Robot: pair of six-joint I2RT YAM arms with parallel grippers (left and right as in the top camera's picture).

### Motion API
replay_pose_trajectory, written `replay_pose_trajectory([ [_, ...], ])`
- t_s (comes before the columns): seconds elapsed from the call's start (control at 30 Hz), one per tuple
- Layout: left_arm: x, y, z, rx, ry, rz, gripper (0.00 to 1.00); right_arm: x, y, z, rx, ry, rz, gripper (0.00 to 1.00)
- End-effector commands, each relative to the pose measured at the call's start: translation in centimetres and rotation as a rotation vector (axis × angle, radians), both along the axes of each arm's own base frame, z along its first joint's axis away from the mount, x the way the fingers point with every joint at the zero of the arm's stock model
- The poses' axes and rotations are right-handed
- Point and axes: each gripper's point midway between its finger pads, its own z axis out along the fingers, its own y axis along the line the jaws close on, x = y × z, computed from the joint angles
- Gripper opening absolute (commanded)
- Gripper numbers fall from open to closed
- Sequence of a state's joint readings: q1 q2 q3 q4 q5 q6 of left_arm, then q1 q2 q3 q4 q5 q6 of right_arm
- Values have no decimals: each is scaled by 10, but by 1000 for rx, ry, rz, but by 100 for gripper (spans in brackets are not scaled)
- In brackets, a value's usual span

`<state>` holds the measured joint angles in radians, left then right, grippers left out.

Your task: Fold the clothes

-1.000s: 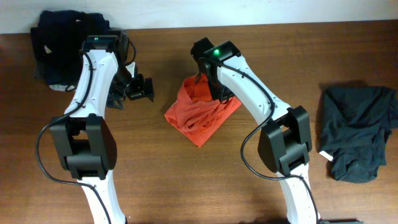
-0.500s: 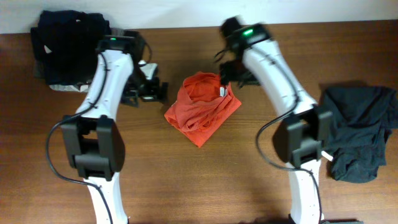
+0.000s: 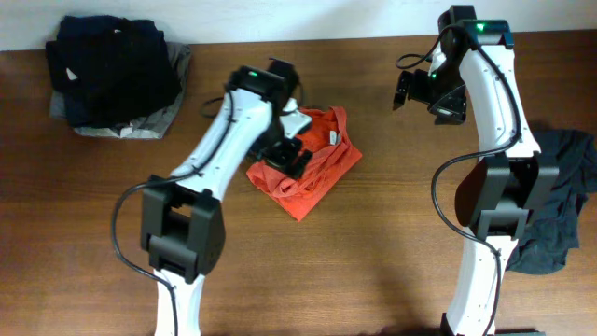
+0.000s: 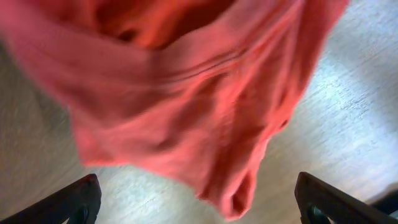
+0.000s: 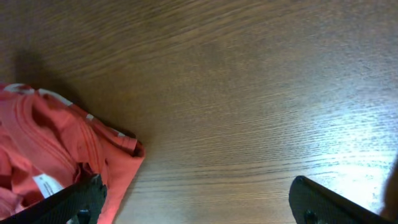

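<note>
A: Where is the T-shirt [image 3: 312, 173] now?

B: It lies in a crumpled heap on the table [image 3: 373, 271], about the centre of the overhead frame. It is not spread and not folded. A small white label [image 3: 331, 138] shows near its upper edge.

A: How do you think it will handle?

B: I judge it light, soft and limp. It will not keep any shape, it will hang and drag when lifted, and several layers can come up together. It is not fragile.

A: Where to take hold?

B: I would pinch one layer at an outer edge. The label probably marks the collar, so the shoulders on either side of it are a good place to pull it flat.

A: And the grippers?

B: The left gripper [image 4: 198, 186] hovers over the heap with its jaws spread wide, gripping nothing. The right gripper [image 5: 196, 186] is at the upper right of the overhead frame, well apart from the shirt, also spread wide and empty.

A: Anything else there?

B: A dark pile [image 3: 112, 70] at the upper left, and a charcoal garment [image 3: 564, 163] at the right edge.
</note>
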<state>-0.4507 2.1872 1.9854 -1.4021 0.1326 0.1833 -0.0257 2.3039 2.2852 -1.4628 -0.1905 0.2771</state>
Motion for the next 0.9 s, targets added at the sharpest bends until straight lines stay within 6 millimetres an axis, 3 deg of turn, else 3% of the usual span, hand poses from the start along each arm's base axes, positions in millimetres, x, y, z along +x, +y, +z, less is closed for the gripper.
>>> replay_pose_trajectory([
  [0.0, -2, -9, -5, 67, -46, -85, 99, 0, 8, 4, 19, -16, 52, 99],
  [0.2, -9, -23, -5, 103, -74, -140, 99, 0, 10, 4, 18, -16, 56, 99],
  [0.4, -11, -23, -8, 111, -67, -126, 99, 0, 9, 4, 11, -15, 56, 99],
  [0.63, -19, -18, -29, 129, -35, -129, 97, -1, 9, 4, 11, -12, 55, 99],
  [0.7, -21, -17, -32, 132, -28, -130, 91, -1, 9, 4, 11, -12, 56, 99],
  [0.8, -21, -17, -34, 131, -32, -129, 71, -1, 9, 4, 11, -12, 56, 99],
  [0.87, -20, -18, -34, 129, -35, -128, 52, -1, 8, 4, 7, -12, 55, 99],
])
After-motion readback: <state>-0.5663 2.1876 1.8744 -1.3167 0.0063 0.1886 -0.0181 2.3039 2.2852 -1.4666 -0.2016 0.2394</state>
